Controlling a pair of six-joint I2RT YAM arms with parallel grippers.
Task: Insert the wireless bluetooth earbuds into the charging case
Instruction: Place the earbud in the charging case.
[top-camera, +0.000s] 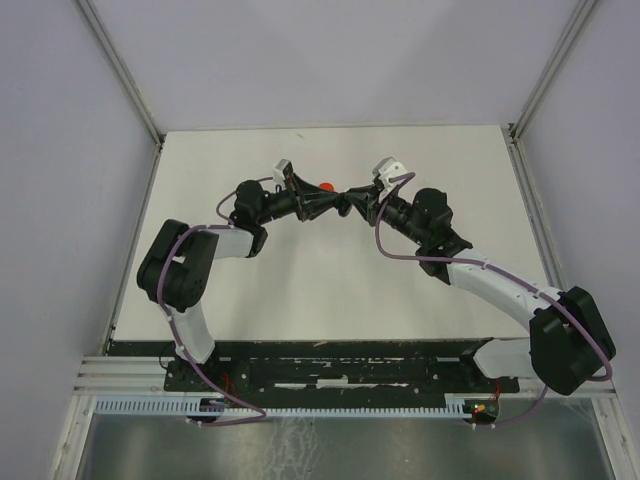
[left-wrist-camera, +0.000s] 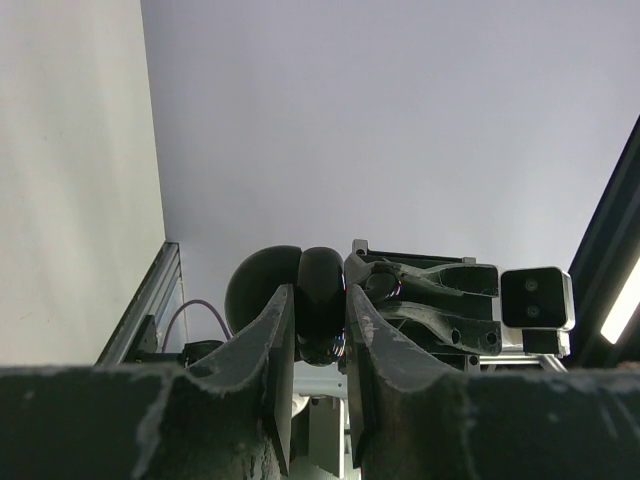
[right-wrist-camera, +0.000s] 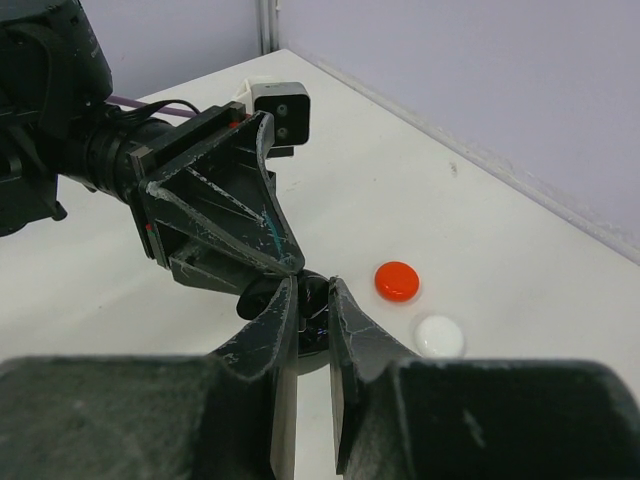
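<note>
Job only part done. Gripping black case (left-wrist-camera: 321, 272) in left gripper (left-wrist-camera: 318, 294), up off table (right-wrist-camera: 480, 230). Right gripper (right-wrist-camera: 312, 290) nose to nose with it, nearly closed; hold too dark to tell. No earbud seen inside yet. Red case (right-wrist-camera: 397, 281) and white case (right-wrist-camera: 438, 335) waiting below.

Black round charging case (left-wrist-camera: 322, 290), lid open, held aloft.

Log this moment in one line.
left gripper: shut on black case | right gripper: shut on same case, midair | red case, white case: on table
</note>
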